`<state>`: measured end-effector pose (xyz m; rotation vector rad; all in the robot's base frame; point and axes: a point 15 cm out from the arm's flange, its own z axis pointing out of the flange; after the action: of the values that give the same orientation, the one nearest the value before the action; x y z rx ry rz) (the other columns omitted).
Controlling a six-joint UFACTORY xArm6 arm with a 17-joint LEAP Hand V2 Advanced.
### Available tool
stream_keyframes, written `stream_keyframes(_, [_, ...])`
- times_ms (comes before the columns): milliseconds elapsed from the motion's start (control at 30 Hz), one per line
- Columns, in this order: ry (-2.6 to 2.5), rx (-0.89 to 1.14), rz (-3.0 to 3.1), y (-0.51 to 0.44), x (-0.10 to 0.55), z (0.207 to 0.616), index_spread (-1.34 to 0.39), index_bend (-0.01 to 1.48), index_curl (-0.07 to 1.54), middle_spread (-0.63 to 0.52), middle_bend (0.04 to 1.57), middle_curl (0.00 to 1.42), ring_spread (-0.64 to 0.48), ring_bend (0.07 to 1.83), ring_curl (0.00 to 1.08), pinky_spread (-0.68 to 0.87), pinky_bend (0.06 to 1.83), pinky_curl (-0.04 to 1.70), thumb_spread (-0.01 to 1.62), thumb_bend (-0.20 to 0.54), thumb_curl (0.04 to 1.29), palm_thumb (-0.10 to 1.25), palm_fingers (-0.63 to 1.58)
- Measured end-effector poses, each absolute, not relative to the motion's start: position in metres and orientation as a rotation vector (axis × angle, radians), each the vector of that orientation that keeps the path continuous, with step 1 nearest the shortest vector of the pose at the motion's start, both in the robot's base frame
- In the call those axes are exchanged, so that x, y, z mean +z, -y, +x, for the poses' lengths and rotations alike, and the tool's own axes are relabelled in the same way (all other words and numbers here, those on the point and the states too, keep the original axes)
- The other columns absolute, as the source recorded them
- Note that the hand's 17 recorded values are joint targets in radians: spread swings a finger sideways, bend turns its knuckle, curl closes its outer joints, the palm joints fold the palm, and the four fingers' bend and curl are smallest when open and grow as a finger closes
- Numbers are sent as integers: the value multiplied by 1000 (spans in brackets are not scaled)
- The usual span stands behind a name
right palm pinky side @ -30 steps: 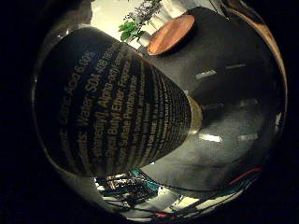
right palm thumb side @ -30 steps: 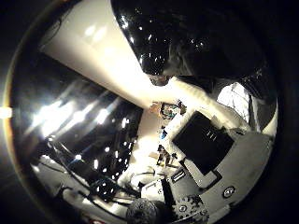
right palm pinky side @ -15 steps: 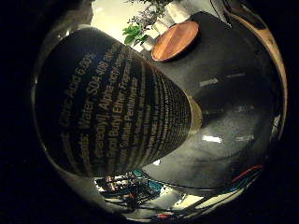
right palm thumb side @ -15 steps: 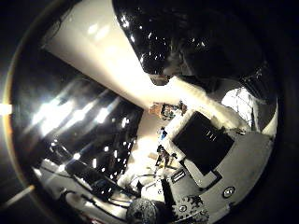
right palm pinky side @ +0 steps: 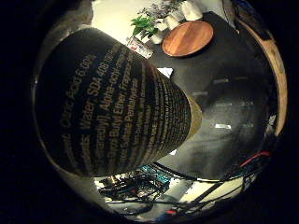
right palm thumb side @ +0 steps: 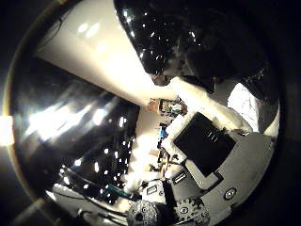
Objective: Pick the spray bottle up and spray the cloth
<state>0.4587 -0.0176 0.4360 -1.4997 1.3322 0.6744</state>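
The dark, print-covered plastic spray bottle (right palm pinky side: 112, 107) sits tight against the palm above the dark tabletop (right palm pinky side: 233, 107) — the hand's (right palm thumb side: 211, 155) closure I cannot tell; keep it steady, nozzle toward the cloth.

Spray bottle (right palm pinky side: 112, 102): dark matt label. Beyond it, round tray (right palm pinky side: 188, 38): smooth wood, on dark glossy table (right palm pinky side: 229, 102). Hand (right palm thumb side: 211, 155): white and black plastic.

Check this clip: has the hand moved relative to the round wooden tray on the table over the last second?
Yes. The hand, gripping the spray bottle close to the palm, has shifted; the wooden tray on the dark table now sits further right in the view, beside the potted plant.
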Motion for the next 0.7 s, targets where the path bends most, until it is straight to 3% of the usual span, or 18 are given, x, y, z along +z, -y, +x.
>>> stream_keyframes(400, [-1468, 622, -1774, -33, 475, 453, -360, 1029, 1072, -270, 1221, 1147, -286, 1376, 976, -190, 1111, 1532, 548, -23, 884, 986, 926])
stream_keyframes(700, [-1558, 550, -1926, -44, 477, 450, -343, 1023, 1059, -260, 1224, 1132, -284, 1359, 978, -184, 1071, 1563, 657, -21, 880, 946, 969])
